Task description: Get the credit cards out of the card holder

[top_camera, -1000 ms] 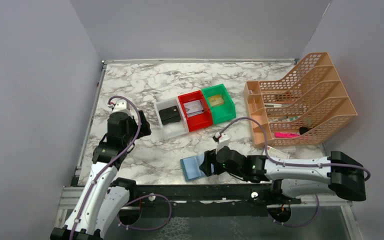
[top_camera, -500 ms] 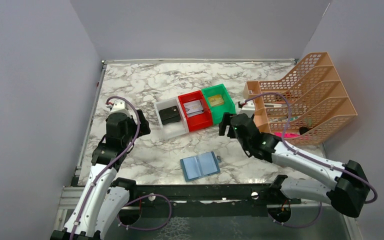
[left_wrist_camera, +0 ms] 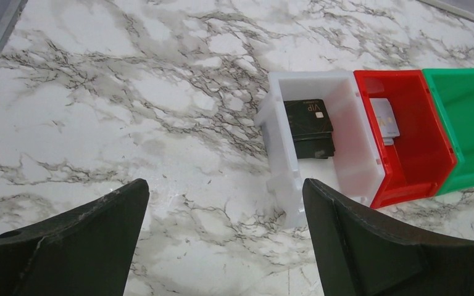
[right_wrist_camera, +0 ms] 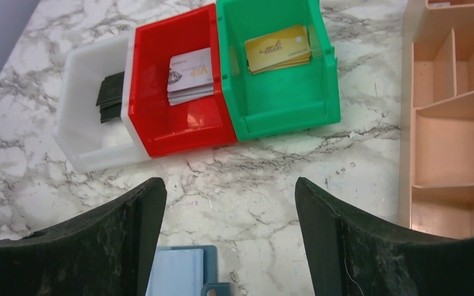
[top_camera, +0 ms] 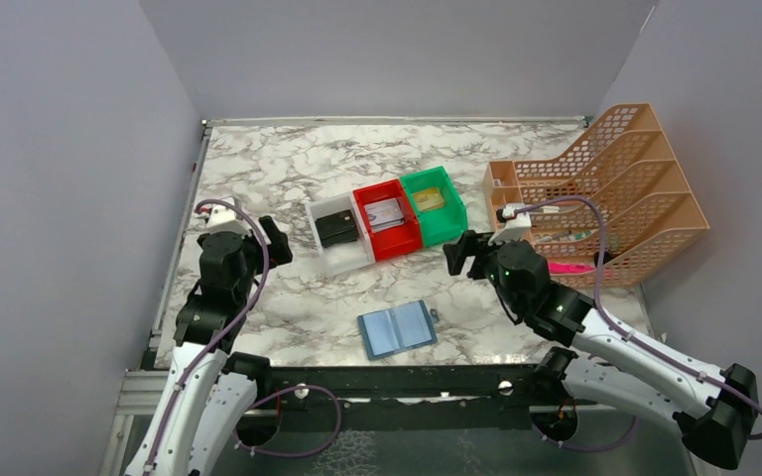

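Shows card holder lying open flat by the near edge of the surface, mid-width, held by nothing. Shows left end effector released, empty, toward the left edge; right end effector released, empty, near the green bin.

Table: white marble, grey veining. Card holder by front edge: teal-blue, lighter blue panels. White bin: black cards. Red bin: silver cards. Green bin: gold cards. File rack, right edge: peach, mesh pattern.
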